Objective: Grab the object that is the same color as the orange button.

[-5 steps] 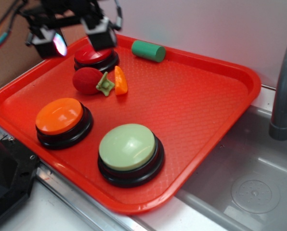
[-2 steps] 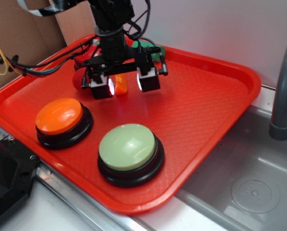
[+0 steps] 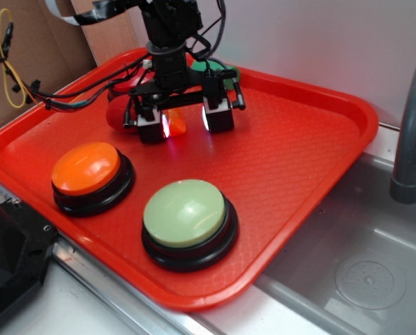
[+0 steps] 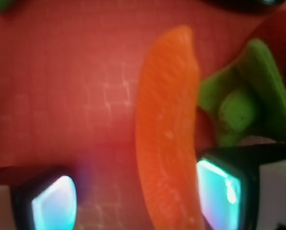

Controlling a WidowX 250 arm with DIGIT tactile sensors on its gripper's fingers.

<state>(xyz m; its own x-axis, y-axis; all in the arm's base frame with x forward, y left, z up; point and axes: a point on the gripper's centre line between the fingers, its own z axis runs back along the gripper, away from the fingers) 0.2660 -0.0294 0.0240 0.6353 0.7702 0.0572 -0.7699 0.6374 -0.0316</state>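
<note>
My gripper (image 3: pixel 186 124) is down low over the red tray (image 3: pixel 299 160), fingers spread apart and straddling the orange wedge (image 4: pixel 169 139). Nothing is clamped yet. In the wrist view the wedge runs 12 to 6 between the pads; one pad (image 4: pixel 219 195) sits just beside its edge at 4 o'clock, the other (image 4: pixel 52 203) well off at 8. The fuzzy ball's green stem (image 4: pixel 241 103) crowds in at 2 o'clock. The orange button (image 3: pixel 88 171) sits at 9 o'clock on the tray. My read: approach done; closing and lifting remain.
</note>
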